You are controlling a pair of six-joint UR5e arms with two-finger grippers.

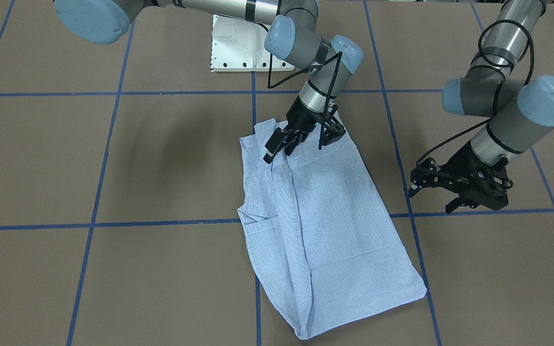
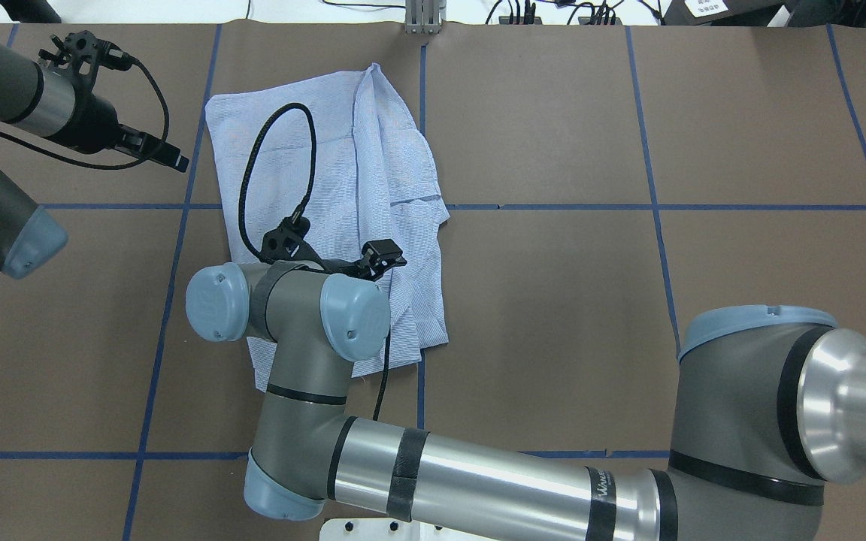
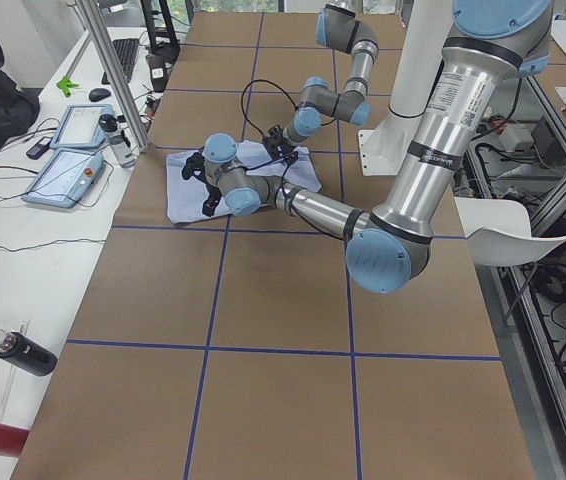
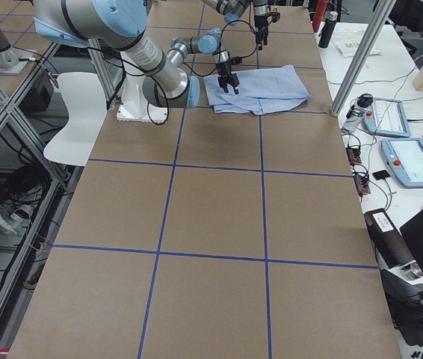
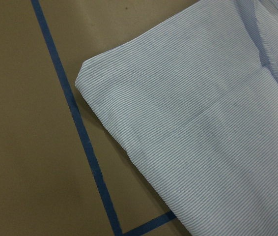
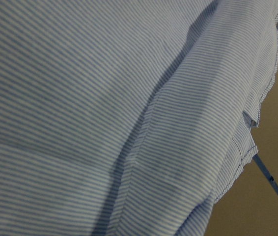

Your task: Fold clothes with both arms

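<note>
Shirt (image 1: pixel 325 216) | long axis: frame's upper centre to bottom | right gripper (image 1: pixel 278 154): on upper end, open, not gripping | left gripper (image 1: pixel 432 198): splayed, empty, off right edge

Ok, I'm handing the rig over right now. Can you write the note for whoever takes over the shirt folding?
Left gripper: open, empty, beside the shirt and not touching it.
Right gripper: fingers down on the shirt's end nearest the robot; it is open and not gripping the cloth.
Done: the shirt lies on the table, only partly folded lengthwise.
Left: finishing the lengthwise fold, then probably the crosswise folds.
</note>
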